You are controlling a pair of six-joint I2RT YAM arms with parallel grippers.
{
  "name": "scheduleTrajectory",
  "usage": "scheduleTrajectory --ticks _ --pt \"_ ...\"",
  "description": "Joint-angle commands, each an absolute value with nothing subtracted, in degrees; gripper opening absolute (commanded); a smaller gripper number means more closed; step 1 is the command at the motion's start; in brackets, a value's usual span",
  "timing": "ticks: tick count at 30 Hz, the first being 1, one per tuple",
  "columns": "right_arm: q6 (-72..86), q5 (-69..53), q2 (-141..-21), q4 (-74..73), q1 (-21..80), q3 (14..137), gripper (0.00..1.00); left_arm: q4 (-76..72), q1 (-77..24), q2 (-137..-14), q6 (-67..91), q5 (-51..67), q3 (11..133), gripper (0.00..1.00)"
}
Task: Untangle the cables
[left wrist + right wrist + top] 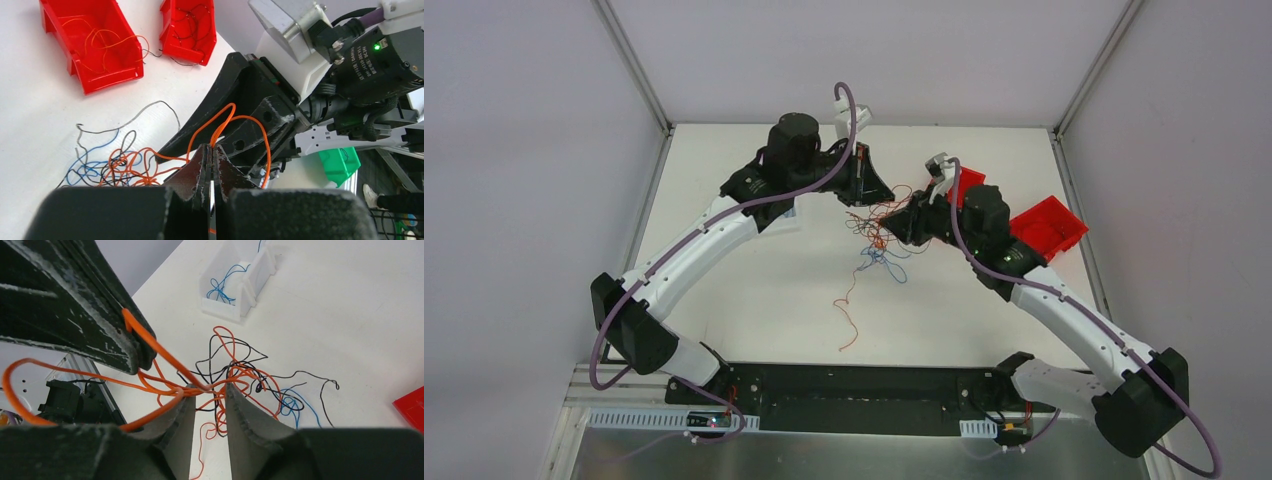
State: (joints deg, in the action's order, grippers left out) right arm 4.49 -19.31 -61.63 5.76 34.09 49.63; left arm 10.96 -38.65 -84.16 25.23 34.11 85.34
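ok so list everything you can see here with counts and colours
cable tangle: one, orange black blue, centre
loose strand: one, orange, near side of tangle
red bins: two, red, right side
white bin: one, white, left side
binned cables: several, orange and black in red bins, blue in white
green bin: one, green, right of left wrist view
table: one, white
left gripper: black, shut on orange cable
right gripper: black, open, at tangle

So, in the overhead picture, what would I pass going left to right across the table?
White curved segment of the left arm → tangled bunch of thin orange, blue and black wires → smaller red plastic bin, partly hidden → larger open red plastic bin.
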Motion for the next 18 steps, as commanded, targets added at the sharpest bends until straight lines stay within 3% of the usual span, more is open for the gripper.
scheduleTrajectory --ticks 1,6,8,11,13,15,18 --pt "3.38 -18.57 -61.92 9.7 35.23 53.17 0.26 7.53 -39.19 -83.29 27.09 36.28 85.68 0.0" --pt "3.32 -16.35 -60.64 10.48 35.64 52.27 0.0 6.46 -39.19 -83.76 28.1 37.24 85.46 0.0" --pt "3.28 -15.8 -59.68 11.03 35.6 51.37 0.0 6.21 -39.19 -83.48 28.12 36.86 84.91 0.02" --pt "3.17 -15.4 -58.09 11.23 35.61 50.32 0.0 5.82 -39.2 -82.71 27.94 35.39 83.31 0.15" --pt "3.04 -14.88 -57.33 11.33 35.66 49.67 0.0 5.56 -39.2 -81.94 27.95 34.16 82.26 0.3" --pt "2.99 -14.36 -56.59 11.23 35.65 49.23 0.0 5.44 -39.11 -80.98 27.84 32.26 81.31 0.56" --pt "2.97 -13.86 -55.75 10.84 35.62 48.88 0.0 5.43 -38.91 -78.56 27.74 27.94 79.45 0.89"
